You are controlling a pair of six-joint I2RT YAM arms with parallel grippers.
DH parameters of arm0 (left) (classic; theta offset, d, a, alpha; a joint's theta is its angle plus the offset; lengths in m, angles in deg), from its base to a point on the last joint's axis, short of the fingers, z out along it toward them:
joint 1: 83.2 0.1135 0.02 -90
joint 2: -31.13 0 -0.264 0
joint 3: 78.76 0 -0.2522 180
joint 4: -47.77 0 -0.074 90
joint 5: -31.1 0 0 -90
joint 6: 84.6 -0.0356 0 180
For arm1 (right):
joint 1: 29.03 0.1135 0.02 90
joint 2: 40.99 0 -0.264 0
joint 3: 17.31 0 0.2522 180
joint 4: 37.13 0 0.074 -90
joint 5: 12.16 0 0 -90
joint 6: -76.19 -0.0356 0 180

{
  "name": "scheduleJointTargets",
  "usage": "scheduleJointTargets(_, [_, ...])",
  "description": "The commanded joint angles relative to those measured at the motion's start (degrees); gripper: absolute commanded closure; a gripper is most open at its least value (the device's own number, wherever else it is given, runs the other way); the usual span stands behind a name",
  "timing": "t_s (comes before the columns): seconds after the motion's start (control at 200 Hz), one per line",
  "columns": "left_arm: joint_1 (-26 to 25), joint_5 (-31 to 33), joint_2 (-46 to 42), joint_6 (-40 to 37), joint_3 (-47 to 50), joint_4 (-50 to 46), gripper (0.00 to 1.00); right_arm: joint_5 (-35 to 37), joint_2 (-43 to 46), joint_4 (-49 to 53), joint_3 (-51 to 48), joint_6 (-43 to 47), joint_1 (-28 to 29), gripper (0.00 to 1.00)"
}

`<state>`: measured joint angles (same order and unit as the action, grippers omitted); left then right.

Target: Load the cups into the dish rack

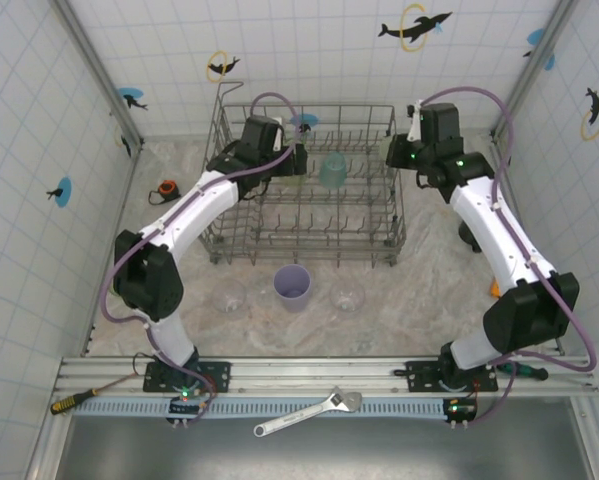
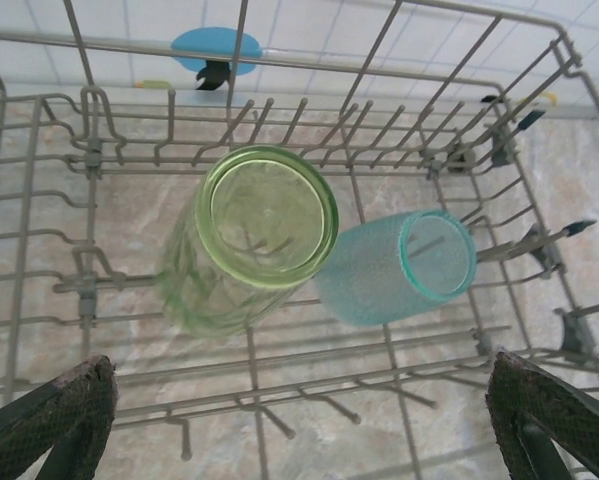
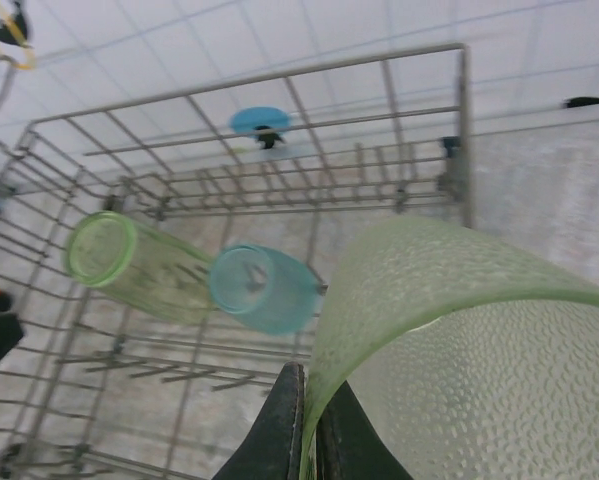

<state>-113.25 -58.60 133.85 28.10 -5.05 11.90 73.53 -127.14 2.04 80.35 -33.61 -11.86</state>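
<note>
The left hand [image 2: 299, 388] hung released over the dish rack [image 2: 92, 155], with a green cup [image 2: 249, 240] and a teal cup [image 2: 399, 270] lying at frame centre. The right hand [image 3: 307, 400] clenched the rim of a pale green cup [image 3: 459, 330] at lower right.

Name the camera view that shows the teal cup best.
Left wrist: the teal cup lies mid-frame in the rack, rim and textured wall clear, beside the green cup. The right wrist view shows the cup smaller and blurrier; the top view shows a small pale shape.
</note>
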Motion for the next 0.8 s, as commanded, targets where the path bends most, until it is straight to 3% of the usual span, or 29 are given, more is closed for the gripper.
scheduleJointTargets(0.0, [1.46, -6.22, 0.19, 6.76, -2.39, 3.09, 0.02, -9.16, 2.06, -13.15, -5.47, -3.42, -0.02, 1.0])
scheduleJointTargets(0.25, [5.15, -22.96, 0.47, 23.7, 1.9, 18.47, 0.02, -17.22, 5.95, -37.42, -21.0, -11.98, -0.4, 1.0])
scheduleJointTargets(0.555, [7.02, -31.96, 1.87, 35.51, 6.52, 30.26, 0.02, -25.79, 5.52, -63.38, -31.27, -22.71, -0.43, 1.0])
scheduleJointTargets(0.796, [7.28, -35.09, 2.38, 42.91, 10.9, 38.56, 0.02, -27.59, 2.31, -73.22, -32.94, -27.46, 0.75, 1.0])
